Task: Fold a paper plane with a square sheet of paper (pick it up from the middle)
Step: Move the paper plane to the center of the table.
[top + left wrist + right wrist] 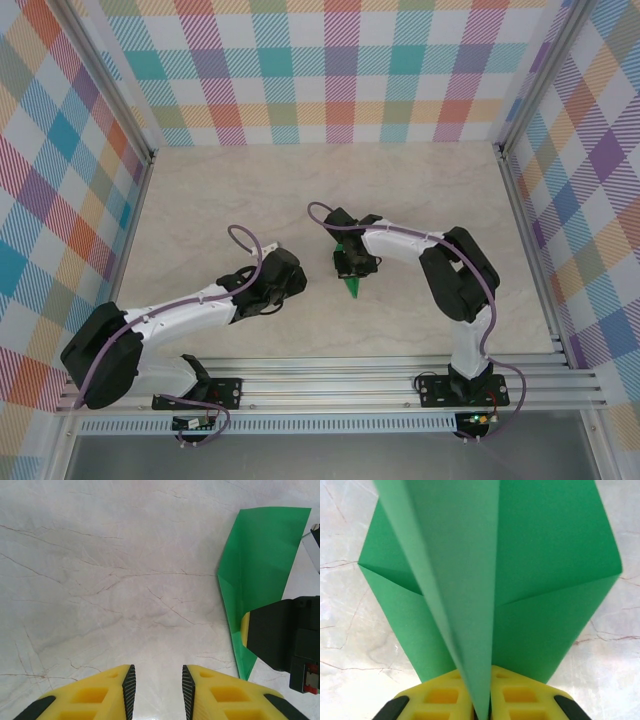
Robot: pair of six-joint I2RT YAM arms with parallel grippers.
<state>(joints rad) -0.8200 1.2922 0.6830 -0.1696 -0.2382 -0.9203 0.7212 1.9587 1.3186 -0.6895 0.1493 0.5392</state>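
Observation:
The square sheet of paper is creased into a bright-green pointed paper plane [353, 286] near the table's middle. My right gripper [482, 707] is shut on its upright centre crease, and the two wings [555, 580] spread flat on either side over the marble table. In the left wrist view the paper plane [260, 565] lies at the right with the right gripper's yellow finger [245, 629] on it. My left gripper [158, 690] stands open to the plane's left, apart from it, with only bare table between its fingers. From above, the left gripper [288, 275] sits a short way left of the plane.
Marble tabletop [250, 200] is enclosed by plaid walls [330, 70] at the back and both sides. An aluminium rail [340, 385] runs along the near edge with both arm bases. The right arm's elbow [455, 275] rises right of the plane.

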